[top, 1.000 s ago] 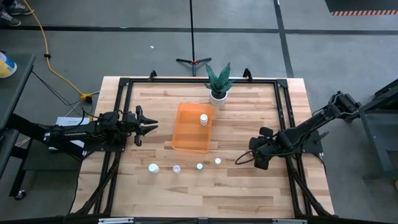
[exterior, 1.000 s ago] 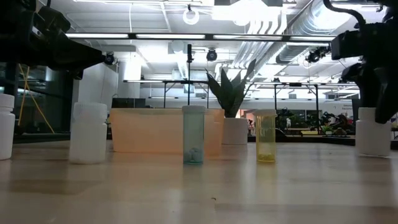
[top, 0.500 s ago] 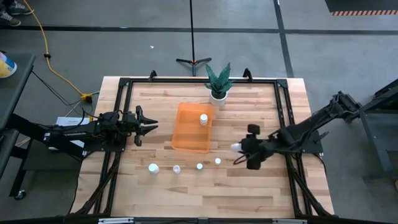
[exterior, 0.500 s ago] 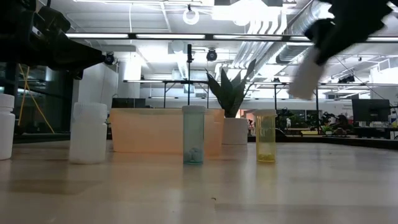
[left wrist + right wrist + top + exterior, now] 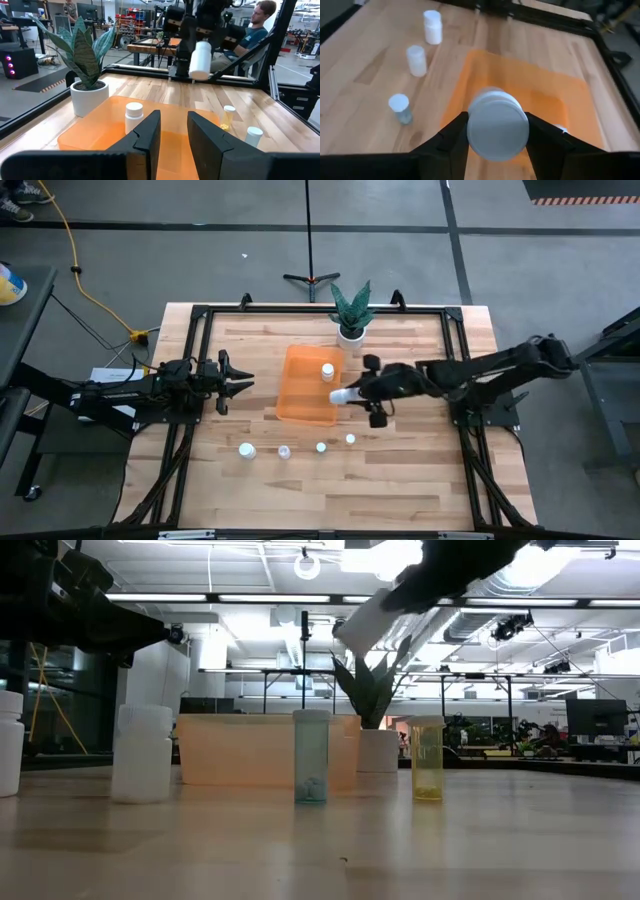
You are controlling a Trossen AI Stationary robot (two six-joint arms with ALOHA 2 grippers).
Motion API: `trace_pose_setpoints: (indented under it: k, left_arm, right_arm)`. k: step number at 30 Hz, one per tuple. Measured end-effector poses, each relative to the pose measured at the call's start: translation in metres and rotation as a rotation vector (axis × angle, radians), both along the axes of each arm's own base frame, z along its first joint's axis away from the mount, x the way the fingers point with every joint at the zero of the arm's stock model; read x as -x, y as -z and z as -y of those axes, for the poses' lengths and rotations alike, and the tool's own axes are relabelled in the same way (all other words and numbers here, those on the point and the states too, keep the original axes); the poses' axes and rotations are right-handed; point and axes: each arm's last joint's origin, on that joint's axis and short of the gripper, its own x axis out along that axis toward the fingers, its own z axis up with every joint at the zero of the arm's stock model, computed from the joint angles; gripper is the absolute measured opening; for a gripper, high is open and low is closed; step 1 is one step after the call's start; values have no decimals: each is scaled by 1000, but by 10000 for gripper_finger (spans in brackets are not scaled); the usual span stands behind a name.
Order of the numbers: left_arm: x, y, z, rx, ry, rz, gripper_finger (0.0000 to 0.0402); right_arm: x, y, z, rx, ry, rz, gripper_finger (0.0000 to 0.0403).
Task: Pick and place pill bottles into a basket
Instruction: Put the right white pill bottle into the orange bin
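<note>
My right gripper (image 5: pixel 362 395) is shut on a white pill bottle (image 5: pixel 343 396) above the right rim of the orange basket (image 5: pixel 305 390). One white bottle (image 5: pixel 327 370) stands inside the basket on its base. Several small bottles (image 5: pixel 284 451) stand on the table nearer the front edge; the low view shows two white ones (image 5: pixel 142 753), a bluish one (image 5: pixel 311 755) and a yellow one (image 5: pixel 427 758). My left gripper (image 5: pixel 238 383) is open and empty, left of the basket. My right gripper pinches the white bottle's body (image 5: pixel 470 131) between its two fingers (image 5: pixel 451 136), one on each side. The fingers come from the table's right, slanting down. The bottle is lifted clear and tilted (image 5: pixel 365 625), over the basket's right edge.
A white pot with a green plant (image 5: pixel 351 320) stands just beyond the basket's far right corner. A black frame (image 5: pixel 200 315) runs round the table. A person (image 5: pixel 257 20) sits beyond the table's right side. Bare wood lies right of the basket.
My right gripper has lifted a white bottle off the table at the near right and carried it up and toward the table's left and far edge, to the basket's right rim. The bottle has tipped from upright to tilted.
</note>
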Motion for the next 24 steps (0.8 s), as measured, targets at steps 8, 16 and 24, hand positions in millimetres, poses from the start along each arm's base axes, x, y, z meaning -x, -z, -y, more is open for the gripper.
trace_pose_setpoints:
  k: [8, 16, 24]
  left_arm:
    - [0, 0, 0, 0, 0, 0, 133]
    - [0, 0, 0, 0, 0, -1, 133]
    - [0, 0, 0, 0, 0, -1, 133]
  right_arm:
    - [-41, 18, 34, -4, 29, -114, 150]
    - [-87, 24, 52, 12, 19, -339, 156]
    - [-117, 42, 70, 7, 40, -555, 160]
